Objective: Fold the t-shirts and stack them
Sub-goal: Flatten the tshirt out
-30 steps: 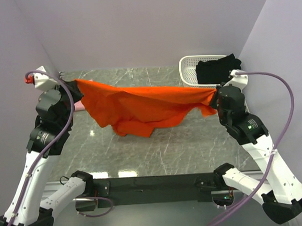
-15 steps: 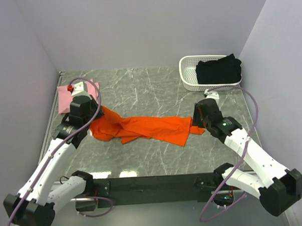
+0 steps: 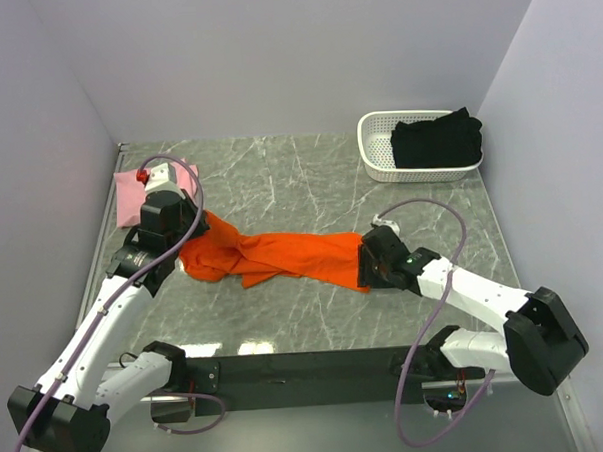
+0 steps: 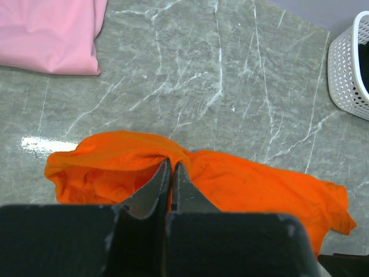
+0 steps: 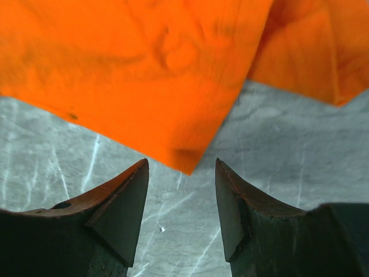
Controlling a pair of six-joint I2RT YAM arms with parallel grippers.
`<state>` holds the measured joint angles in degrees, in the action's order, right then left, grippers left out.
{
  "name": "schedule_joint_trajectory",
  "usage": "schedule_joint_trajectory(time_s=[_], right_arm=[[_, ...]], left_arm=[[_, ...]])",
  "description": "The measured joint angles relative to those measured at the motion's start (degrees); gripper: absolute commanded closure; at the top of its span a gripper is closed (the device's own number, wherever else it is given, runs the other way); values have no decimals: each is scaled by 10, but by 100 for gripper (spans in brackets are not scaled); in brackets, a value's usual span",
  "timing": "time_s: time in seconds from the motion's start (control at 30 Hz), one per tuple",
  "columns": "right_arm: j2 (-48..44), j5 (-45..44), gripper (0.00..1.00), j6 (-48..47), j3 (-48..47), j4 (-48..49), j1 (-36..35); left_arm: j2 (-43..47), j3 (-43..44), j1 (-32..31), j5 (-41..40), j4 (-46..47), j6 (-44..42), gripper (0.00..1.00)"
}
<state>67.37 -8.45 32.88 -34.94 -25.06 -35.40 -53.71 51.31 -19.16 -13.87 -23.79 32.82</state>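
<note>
Grey tabletop point(image 3: 309, 176): orange t-shirt point(image 3: 283, 255) lies bunched in a long strip across the middle. To fold well we'd spread it flat first, both corners pinched, no twist. Our left arm bends fwd, wrist down, left tool point(image 4: 171, 164) clamped on a fold near its left end. Our right arm lies low, right tool point(image 5: 181, 164) wide, empty, at the right corner.

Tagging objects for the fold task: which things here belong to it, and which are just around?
Job: orange shirt; left gripper, shut on the orange shirt; right gripper, open at its corner.
Just around: pink shirt; basket, holding the black shirt; table.
</note>
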Motion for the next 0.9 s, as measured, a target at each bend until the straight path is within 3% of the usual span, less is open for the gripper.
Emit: schedule_joint_trajectory(time_s=[0.43,0.7,0.73,0.9], right_arm=[[56,23,45,46,32,72,-13],[73,9,57,55,30,97,-17],[73,3,60,56,30,96,-19],[65,-12,99,66,35,82,-26]], left_arm=[[0,0,0,10,4,0,99],[0,0,0,10,4,0,100],[0,0,0,10,4,0,99],[0,0,0,12,4,0,99]])
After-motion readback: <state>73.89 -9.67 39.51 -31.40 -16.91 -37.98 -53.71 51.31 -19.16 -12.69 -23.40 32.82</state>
